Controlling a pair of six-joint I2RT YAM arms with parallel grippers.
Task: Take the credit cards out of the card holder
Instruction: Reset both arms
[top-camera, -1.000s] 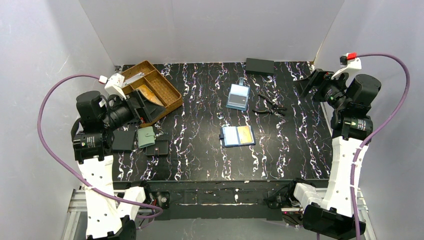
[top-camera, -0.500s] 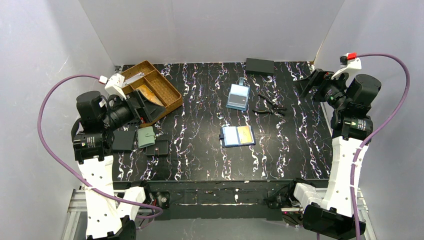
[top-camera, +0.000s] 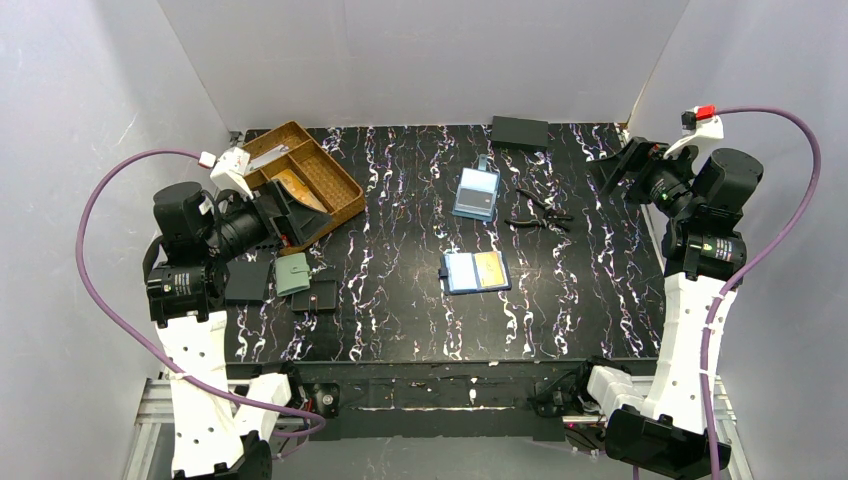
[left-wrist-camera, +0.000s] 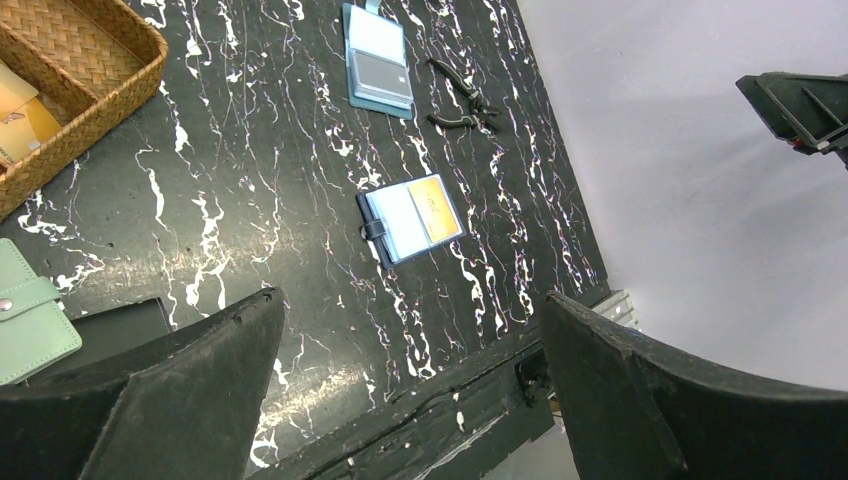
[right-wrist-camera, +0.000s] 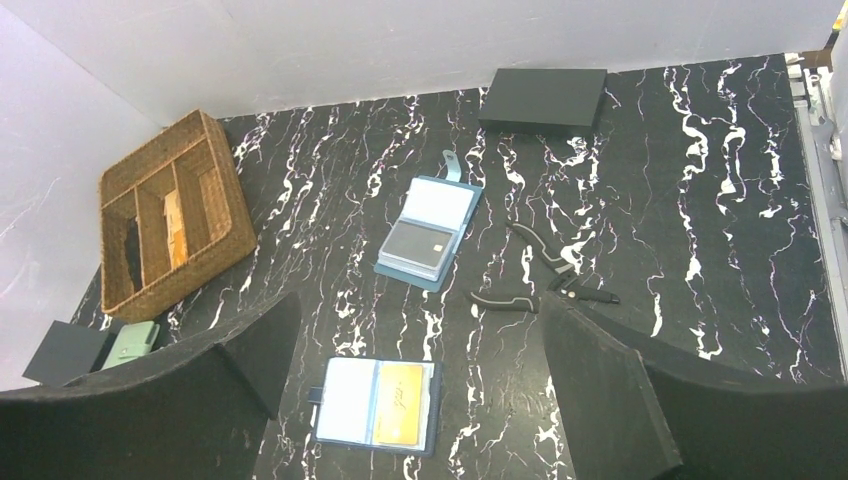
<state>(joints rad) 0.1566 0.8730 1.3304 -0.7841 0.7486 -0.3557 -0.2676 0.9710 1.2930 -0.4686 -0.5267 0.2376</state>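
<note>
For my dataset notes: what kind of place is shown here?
Probably a lab robot test booth: plain white walls enclose a black marbled table, and a left arm and right arm are mounted at its near edge.

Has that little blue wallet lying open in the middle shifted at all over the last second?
No. The card holder lies exactly where it did, with the same gap to the pliers.

Table (top-camera: 400, 320): black, with white marble-like veining and faint purple traces.
Card holder (top-camera: 460, 272): dark navy cover, light blue inner slots.
Credit card (top-camera: 489, 268) in its right half: yellow-orange.
Basket (top-camera: 328, 178), far left corner: brown, woven pattern.
Pouch (top-camera: 293, 274), left edge: sage green.
Case (top-camera: 476, 193): light blue, with pale and dark grey panels.
Box (top-camera: 520, 132), far edge: plain matte black.
Pliers (top-camera: 535, 213): black.
</note>
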